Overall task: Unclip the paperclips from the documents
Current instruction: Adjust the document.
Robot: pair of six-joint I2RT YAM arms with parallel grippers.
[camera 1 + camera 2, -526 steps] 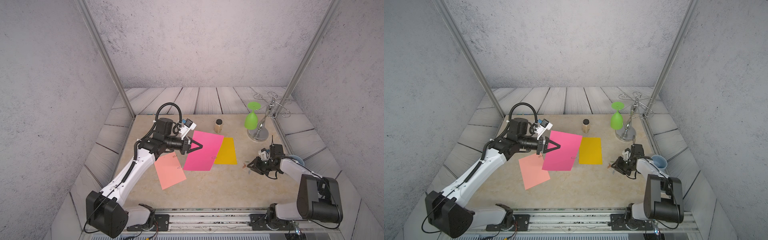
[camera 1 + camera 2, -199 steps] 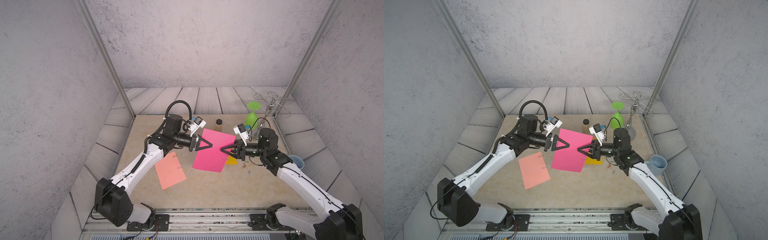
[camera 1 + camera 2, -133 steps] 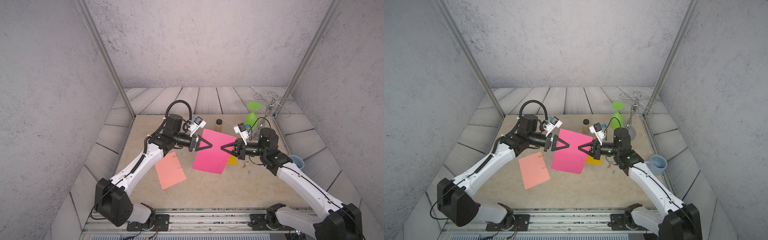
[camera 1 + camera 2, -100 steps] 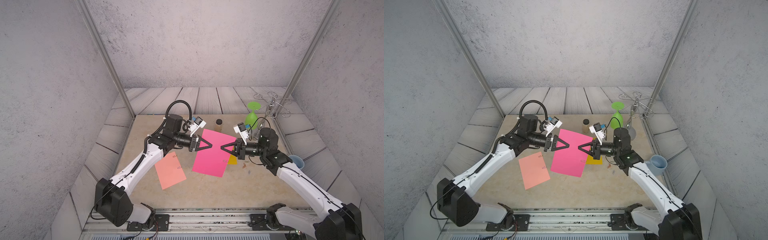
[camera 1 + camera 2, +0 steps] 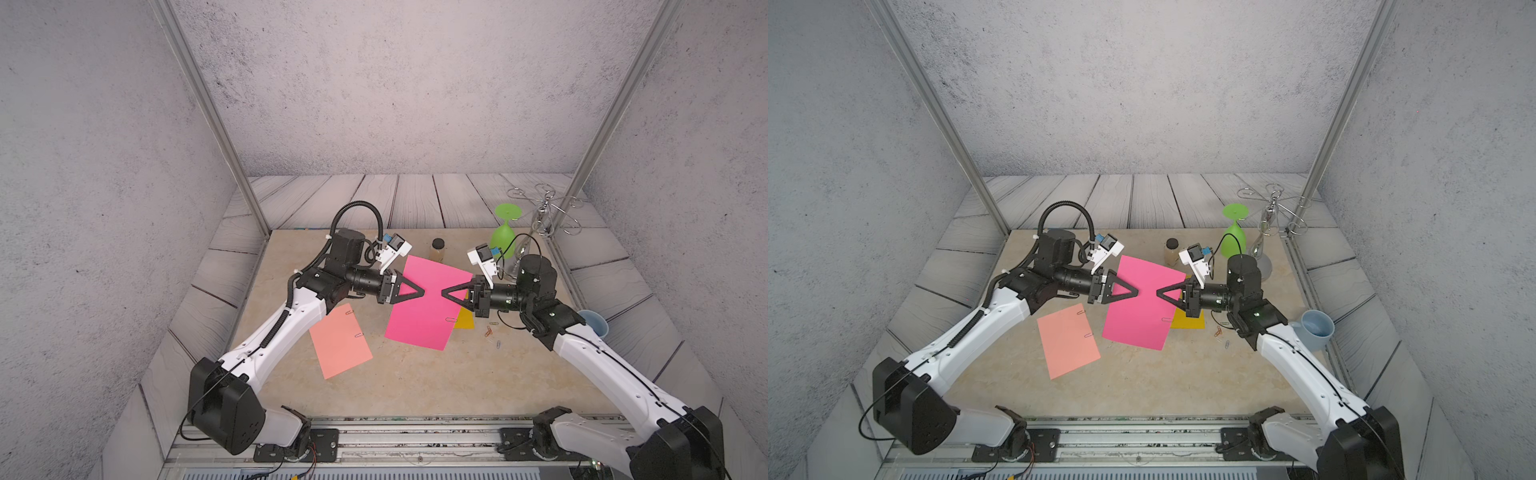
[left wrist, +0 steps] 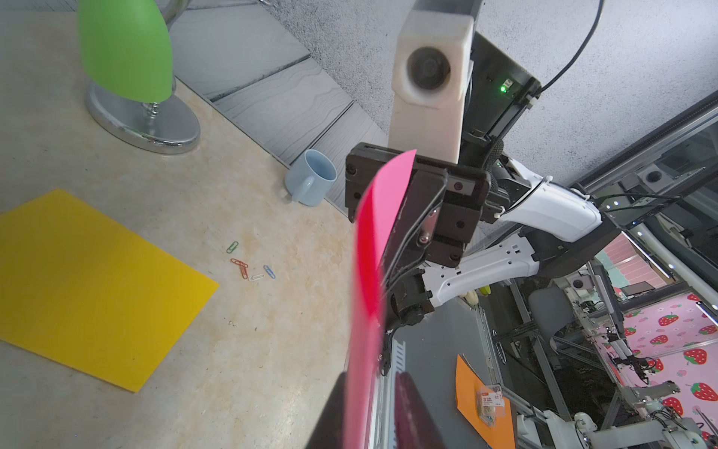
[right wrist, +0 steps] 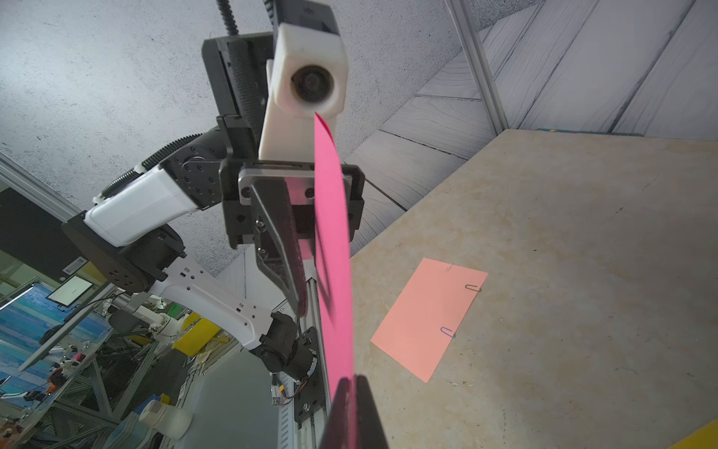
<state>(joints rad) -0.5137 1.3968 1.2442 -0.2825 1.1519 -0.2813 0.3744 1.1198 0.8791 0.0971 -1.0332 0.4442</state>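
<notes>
A magenta paper sheet (image 5: pixel 419 328) is held clear of the beige stone-patterned counter (image 5: pixel 415 386), gripped edge-on by the tightly closed right fingers (image 5: pixel 451 293). The left fingers (image 5: pixel 415 293), facing them closely, are parted narrowly around the same sheet. A small wire paperclip (image 5: pixel 450 319) is clipped on its edge near the right fingers. Below and just behind the right fingers a yellow paper sheet (image 6: pixel 89 283) lies flat, with loose coloured wire paperclips (image 6: pixel 248 264) and a pale blue mug (image 6: pixel 311 182) beyond. Back from the left fingers, a salmon paper sheet (image 7: pixel 431 315) carries a blue wire paperclip (image 7: pixel 447 331) and a dark wire paperclip (image 7: pixel 472 287).
</notes>
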